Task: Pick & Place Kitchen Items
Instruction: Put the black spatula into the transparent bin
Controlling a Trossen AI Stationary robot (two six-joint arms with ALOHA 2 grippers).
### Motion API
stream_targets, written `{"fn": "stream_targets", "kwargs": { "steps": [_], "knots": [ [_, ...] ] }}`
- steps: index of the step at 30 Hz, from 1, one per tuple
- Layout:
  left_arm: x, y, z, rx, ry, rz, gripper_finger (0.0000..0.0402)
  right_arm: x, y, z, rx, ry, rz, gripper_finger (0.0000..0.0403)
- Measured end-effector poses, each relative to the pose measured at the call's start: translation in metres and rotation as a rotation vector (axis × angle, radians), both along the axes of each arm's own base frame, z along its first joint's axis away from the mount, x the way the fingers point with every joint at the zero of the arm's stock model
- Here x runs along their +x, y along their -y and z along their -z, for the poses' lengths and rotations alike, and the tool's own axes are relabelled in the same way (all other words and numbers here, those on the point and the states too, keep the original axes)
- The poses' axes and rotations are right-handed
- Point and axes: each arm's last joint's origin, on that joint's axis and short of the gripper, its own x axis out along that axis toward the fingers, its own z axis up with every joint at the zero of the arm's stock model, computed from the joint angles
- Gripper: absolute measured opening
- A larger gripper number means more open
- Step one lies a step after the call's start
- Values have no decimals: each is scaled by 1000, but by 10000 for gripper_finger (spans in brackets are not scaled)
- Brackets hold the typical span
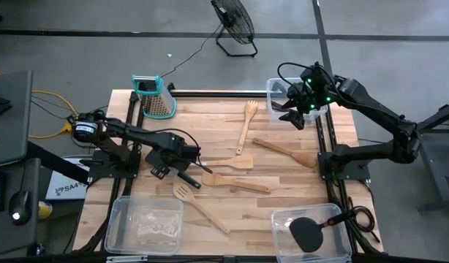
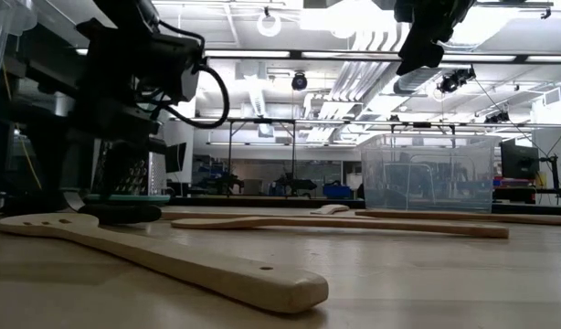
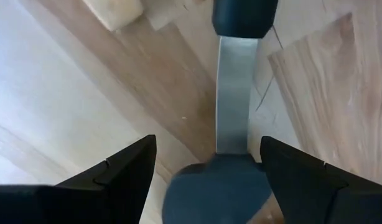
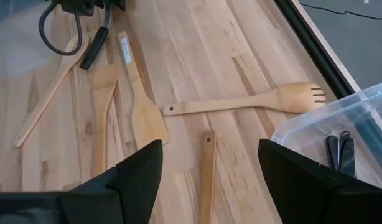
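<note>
high view, black turner (image 1: 182, 177) lying diagonally, handle pointing toward right arm

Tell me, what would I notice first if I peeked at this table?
Probably the pale wooden spoons and spatulas scattered across the middle of the table. Next, the left gripper low over a black-handled tool, fingers open around it, and the right gripper open above the far right clear bin. The grater stands at the far left corner.
</note>
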Motion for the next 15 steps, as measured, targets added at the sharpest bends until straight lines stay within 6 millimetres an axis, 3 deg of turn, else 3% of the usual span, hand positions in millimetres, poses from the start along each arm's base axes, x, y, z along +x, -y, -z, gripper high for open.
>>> {"fn": "stream_targets", "kwargs": {
  "steps": [8,15],
  "knots": [
    [3,3,5,-21,9,8,277,0,0,0,4,0,5,256],
    [6,4,20,-11,-54,7,219,0,0,0,7,1,7,256]
  ]
}}
